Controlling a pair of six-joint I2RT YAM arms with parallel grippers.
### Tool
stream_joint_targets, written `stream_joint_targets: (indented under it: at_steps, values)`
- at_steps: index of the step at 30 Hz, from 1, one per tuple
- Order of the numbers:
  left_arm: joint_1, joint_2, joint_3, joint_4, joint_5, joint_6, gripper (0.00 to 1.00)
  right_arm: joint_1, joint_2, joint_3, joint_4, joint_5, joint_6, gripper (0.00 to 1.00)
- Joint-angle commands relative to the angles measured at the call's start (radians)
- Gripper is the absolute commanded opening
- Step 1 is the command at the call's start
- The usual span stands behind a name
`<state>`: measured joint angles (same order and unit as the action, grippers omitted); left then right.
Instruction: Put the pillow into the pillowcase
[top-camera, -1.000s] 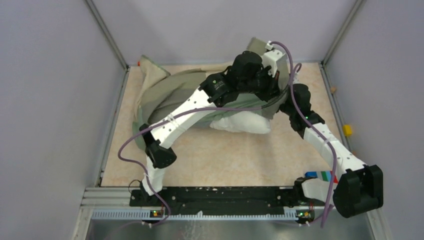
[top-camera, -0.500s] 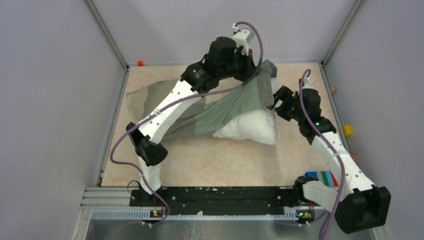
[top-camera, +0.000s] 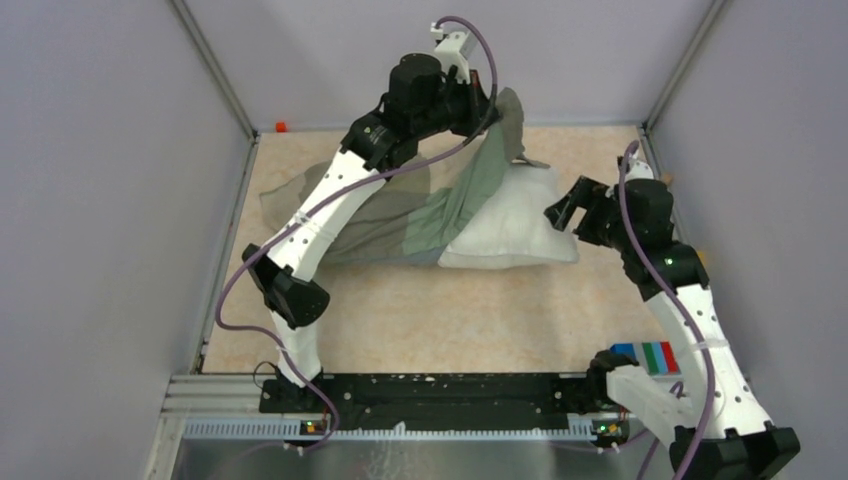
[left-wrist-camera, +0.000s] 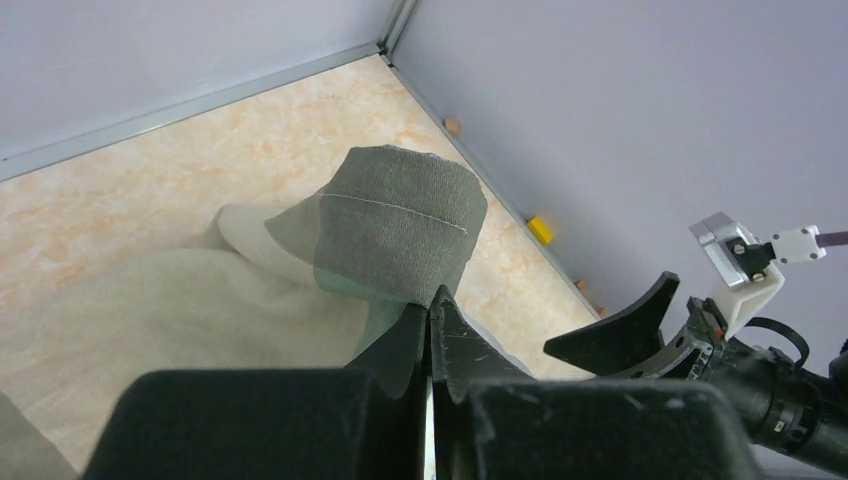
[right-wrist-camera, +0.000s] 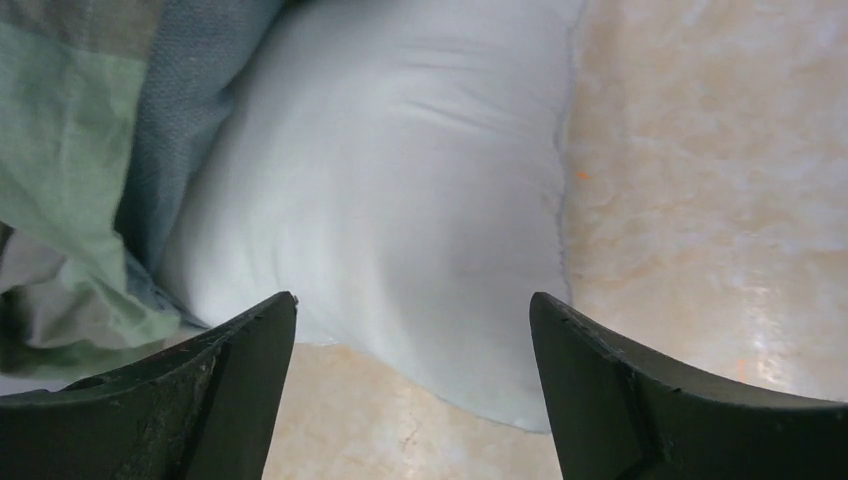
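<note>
The white pillow (top-camera: 515, 225) lies at the back right of the table, its left part under the grey-green pillowcase (top-camera: 420, 215). My left gripper (top-camera: 497, 105) is shut on a folded edge of the pillowcase (left-wrist-camera: 400, 220) and holds it raised above the pillow (left-wrist-camera: 170, 330). Its jaws are pressed together on the cloth at their tips (left-wrist-camera: 430, 300). My right gripper (top-camera: 566, 205) stands open just off the pillow's right end. In the right wrist view its fingers (right-wrist-camera: 412, 300) spread wide over the pillow's (right-wrist-camera: 400, 180) bare corner, holding nothing, with the pillowcase (right-wrist-camera: 90, 120) at the left.
Grey enclosure walls close in the beige table (top-camera: 420, 310) on three sides. A small yellow block (top-camera: 694, 261) sits at the right edge, an orange bit (top-camera: 281, 127) in the back left corner. A striped coloured card (top-camera: 648, 355) lies near the right arm's base.
The right gripper opened, let go and drew back to the right. The left arm lifted the pillowcase edge up and back, and more of the pillow's right end shows.
</note>
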<state>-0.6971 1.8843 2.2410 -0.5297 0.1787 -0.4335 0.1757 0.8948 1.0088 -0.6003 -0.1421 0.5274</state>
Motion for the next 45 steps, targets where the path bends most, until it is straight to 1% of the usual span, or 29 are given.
stream_joint_targets:
  at_steps: [1, 3, 5, 8, 9, 10, 11, 12, 13, 14, 16, 18, 19, 20, 23, 25, 27, 29, 32, 34, 35, 36, 38, 40, 41, 45]
  values:
    - [0.023, 0.022, 0.047, 0.115, 0.058, -0.023, 0.0, 0.019, -0.02, -0.022, -0.092, 0.2, -0.083, 0.85]
    - [0.027, 0.03, 0.05, 0.12, 0.078, -0.029, 0.0, 0.037, -0.019, -0.107, -0.027, 0.217, -0.087, 0.86]
    - [0.027, 0.035, 0.051, 0.122, 0.092, -0.028, 0.0, 0.064, -0.002, -0.187, 0.059, 0.193, -0.092, 0.87]
    - [0.027, 0.041, 0.051, 0.121, 0.113, -0.025, 0.0, 0.151, 0.024, -0.232, 0.189, 0.171, -0.087, 0.87]
    - [0.027, 0.044, 0.051, 0.122, 0.124, -0.025, 0.0, 0.177, 0.037, -0.222, 0.209, 0.174, -0.084, 0.86]
    - [0.027, 0.046, 0.053, 0.124, 0.138, -0.025, 0.0, 0.2, 0.055, -0.2, 0.217, 0.172, -0.082, 0.8]
    - [0.027, 0.049, 0.057, 0.125, 0.156, -0.024, 0.0, 0.22, 0.077, -0.171, 0.214, 0.175, -0.076, 0.69]
    - [0.025, 0.052, 0.065, 0.123, 0.176, -0.023, 0.0, 0.237, 0.107, -0.134, 0.196, 0.166, -0.07, 0.45]
    - [0.023, 0.057, 0.078, 0.113, 0.191, -0.02, 0.0, 0.257, 0.123, -0.079, 0.165, 0.149, -0.06, 0.15]
    - [0.019, 0.06, 0.097, 0.094, 0.195, -0.01, 0.0, 0.283, 0.133, -0.016, 0.126, 0.124, -0.043, 0.0]
    - [0.012, 0.056, 0.117, 0.062, 0.184, 0.025, 0.0, 0.344, 0.129, 0.116, 0.085, 0.021, 0.008, 0.0]
    - [0.011, 0.05, 0.121, 0.047, 0.19, 0.041, 0.0, 0.388, 0.122, 0.227, 0.129, -0.192, 0.088, 0.0]
    - [0.011, 0.053, 0.125, 0.038, 0.196, 0.045, 0.0, 0.399, 0.118, 0.266, 0.173, -0.262, 0.136, 0.0]
    - [0.011, 0.057, 0.13, 0.03, 0.207, 0.046, 0.0, 0.4, 0.114, 0.295, 0.201, -0.299, 0.187, 0.0]
    - [0.0, 0.074, 0.127, 0.011, 0.246, 0.049, 0.0, 0.377, 0.133, 0.366, 0.194, -0.294, 0.274, 0.0]
    - [-0.01, 0.093, 0.124, -0.004, 0.276, 0.055, 0.0, 0.34, 0.156, 0.341, 0.194, -0.273, 0.326, 0.0]
    - [-0.021, 0.107, 0.123, -0.014, 0.303, 0.058, 0.0, 0.298, 0.174, 0.258, 0.175, -0.212, 0.358, 0.0]
    - [-0.033, 0.12, 0.123, -0.015, 0.354, 0.056, 0.05, 0.239, 0.184, 0.127, 0.207, -0.129, 0.406, 0.0]
    - [-0.05, 0.147, 0.133, -0.013, 0.411, 0.034, 0.13, 0.129, 0.237, -0.077, 0.333, -0.105, 0.497, 0.0]
    - [-0.065, 0.153, 0.138, -0.013, 0.396, 0.029, 0.22, 0.1, 0.304, -0.123, 0.359, -0.045, 0.518, 0.0]
    - [-0.075, 0.144, 0.136, -0.012, 0.378, 0.038, 0.32, 0.095, 0.333, -0.124, 0.358, -0.023, 0.524, 0.0]
    - [-0.088, 0.132, 0.133, -0.017, 0.342, 0.05, 0.45, 0.095, 0.357, -0.123, 0.363, -0.015, 0.534, 0.0]
    - [-0.116, 0.084, 0.111, -0.039, 0.246, 0.091, 0.63, 0.095, 0.379, -0.121, 0.389, -0.019, 0.559, 0.0]
    - [-0.136, 0.004, 0.03, -0.043, 0.155, 0.119, 0.79, 0.094, 0.389, -0.111, 0.398, -0.015, 0.568, 0.0]
    - [-0.146, -0.05, -0.025, -0.037, 0.102, 0.127, 0.82, 0.094, 0.395, -0.099, 0.39, -0.008, 0.569, 0.0]
    - [-0.163, -0.316, -0.413, 0.039, -0.103, 0.113, 0.91, 0.095, 0.397, -0.097, 0.388, -0.019, 0.567, 0.0]
